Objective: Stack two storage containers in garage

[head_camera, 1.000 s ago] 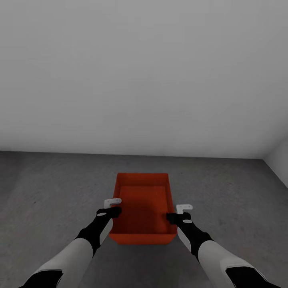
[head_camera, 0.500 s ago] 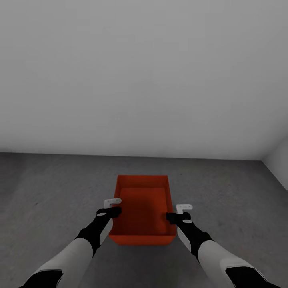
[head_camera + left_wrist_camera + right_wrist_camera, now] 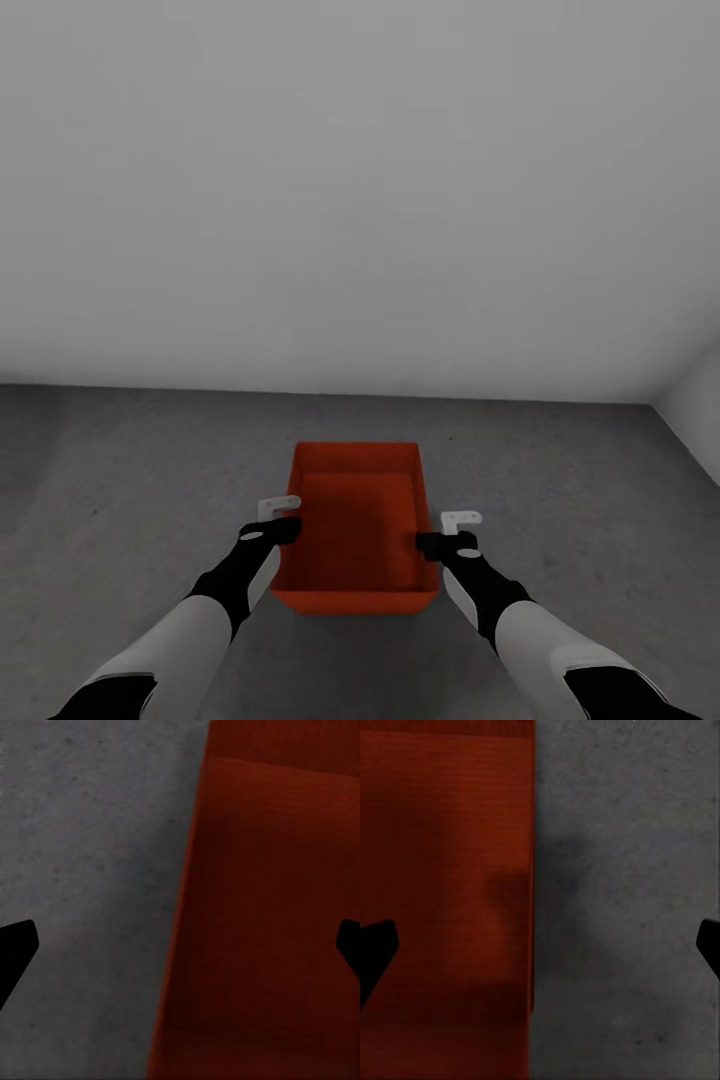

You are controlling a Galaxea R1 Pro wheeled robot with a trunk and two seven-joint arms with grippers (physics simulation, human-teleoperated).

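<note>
One pale wall (image 3: 360,180) is seen at the far side of the garage, met by the grey floor (image 3: 120,480). A single bin (image 3: 355,520) is set on that floor, near the robot and well short of the wall, its open top upward.

The left gripper (image 3: 282,515) is placed over the bin's left wall and the right gripper (image 3: 450,530) over its right wall. In both wrist views the fingers (image 3: 15,952) are spread wide, with a bin wall between them and not touched by either tip.

The bin is judged to be released and at rest. For a clean finish, both grippers should be lifted straight up so that neither wall is caught or dragged. The spot should be kept in mind, since the second bin is to be stacked here.
</note>
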